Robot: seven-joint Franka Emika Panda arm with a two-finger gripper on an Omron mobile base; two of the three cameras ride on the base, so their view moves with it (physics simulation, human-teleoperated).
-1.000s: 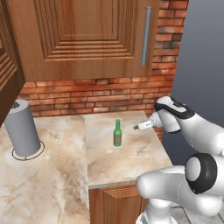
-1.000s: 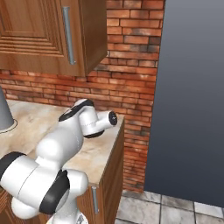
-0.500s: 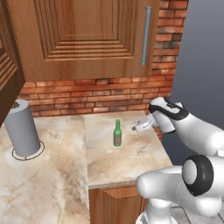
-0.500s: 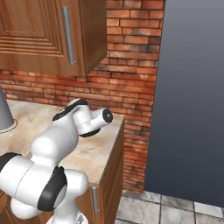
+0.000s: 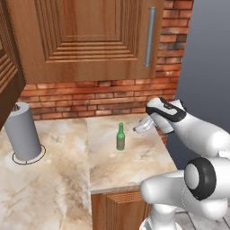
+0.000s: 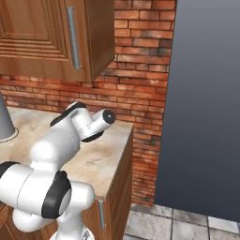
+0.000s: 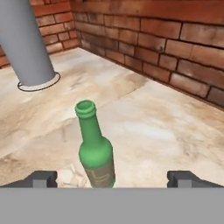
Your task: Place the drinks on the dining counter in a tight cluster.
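Indoors, marbled counter against brick wall; spread hand near green bottle.

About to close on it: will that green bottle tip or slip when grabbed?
The green bottle stands upright, tall and narrow, so a nudge high on its neck would probably topple it. It looks like smooth, rigid glass, so likely slippery; gripping the wider body seems safer.
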